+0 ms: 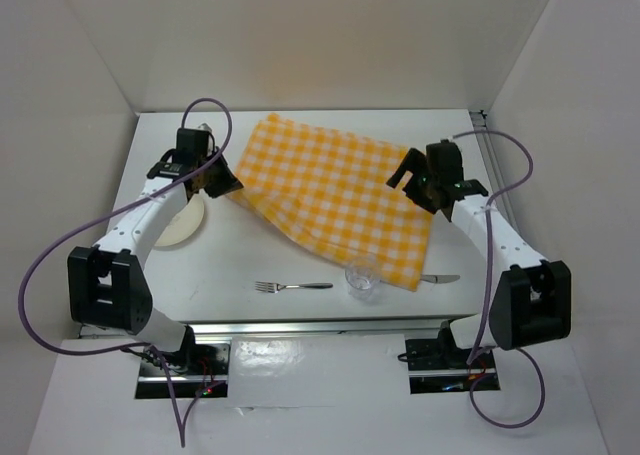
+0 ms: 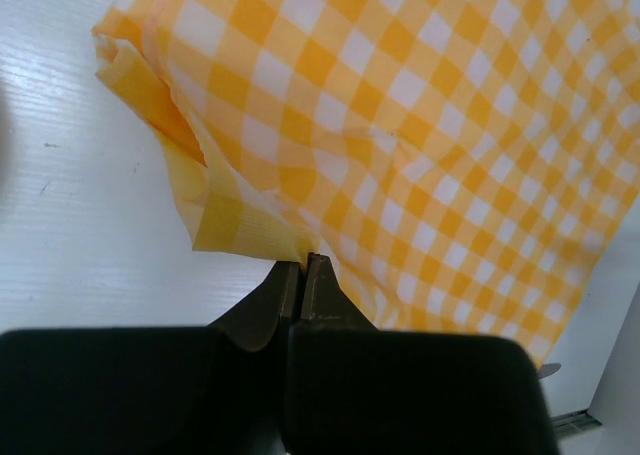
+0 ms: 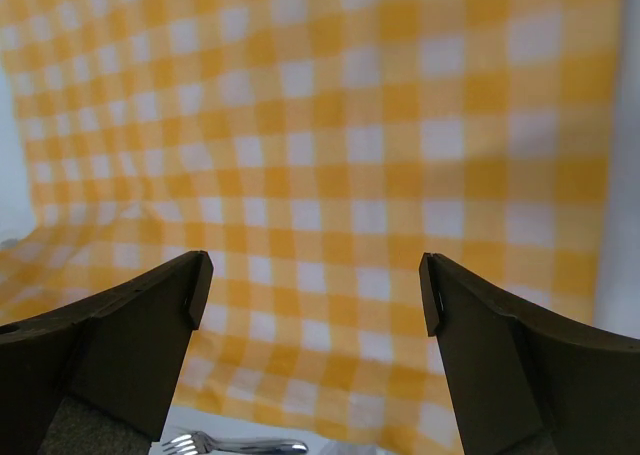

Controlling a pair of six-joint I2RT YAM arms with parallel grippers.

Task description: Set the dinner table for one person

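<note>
**A:** Top view?
**B:** The white dinner table (image 1: pixel 250 260) fills the enclosure, with a metal rail (image 1: pixel 320 325) along its near edge. The checked cloth (image 1: pixel 335 200) lies skewed across the far-right part. The left gripper (image 1: pixel 222 183) is at the cloth's left corner, which is lifted off the surface. The right gripper (image 1: pixel 405 173) is above the cloth's right side. A plate (image 1: pixel 183 220) sits under the left arm, beside the cloth. The fork (image 1: pixel 292 286) and glass (image 1: pixel 364 281) are near the front. The glass is just beside the cloth's near edge; can't tell if they touch. The knife (image 1: pixel 440 278) sticks out from under the cloth's near corner.

**A:** Left wrist?
**B:** Jaws clenched, pinching the cloth's folded edge at the fingertips (image 2: pixel 318 267). The fabric bunches left of the pinch, with bare tabletop beyond it.

**A:** Right wrist?
**B:** Jaws spread wide, nothing between them. The cloth fills the view past the fingers. The fork shows at the bottom edge, between the two fingers.
</note>
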